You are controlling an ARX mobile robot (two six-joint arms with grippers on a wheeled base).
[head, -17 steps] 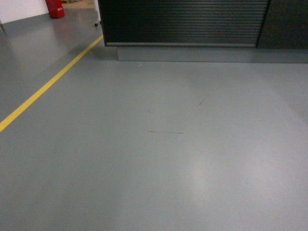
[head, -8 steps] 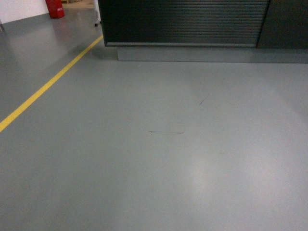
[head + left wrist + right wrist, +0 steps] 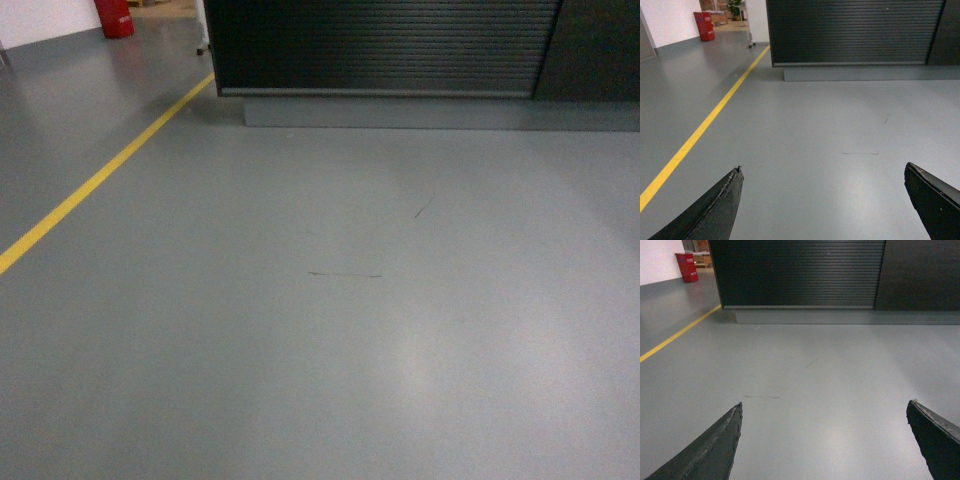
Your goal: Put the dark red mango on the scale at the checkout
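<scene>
- Facing the checkout (image 3: 385, 45) across bare grey floor (image 3: 350, 330), ribbed dark front above a grey base (image 3: 400, 112).
- Seen only as far up as the slats; counter top out of every view, so scale and mango nowhere in sight and cannot be placed.
- Left gripper (image 3: 822, 200) spread wide, two dark fingers (image 3: 715, 210) at the bottom corners of its wrist view, nothing between them but floor.
- Right gripper (image 3: 822, 440) likewise spread wide, fingers (image 3: 712, 450) at the bottom corners, gap holding only floor.
- Neither gripper visible from the head camera.
- Well ahead of both pairs of fingers: the checkout front, upright, filling the top of each wrist view.
- Ahead of the left fingers and off to their left: a yellow line (image 3: 715, 112) running diagonally toward the checkout's left corner.
- Between fingers and checkout: a thin dark scuff (image 3: 860, 153) on the floor, plus a shorter mark (image 3: 886, 119) farther on and to the right.
- Far beyond the left fingers, past the line's end: a red bin (image 3: 704, 26) against a white wall (image 3: 670, 20).
- Right of the slats: a plain dark panel (image 3: 920, 275), flush with the front.
</scene>
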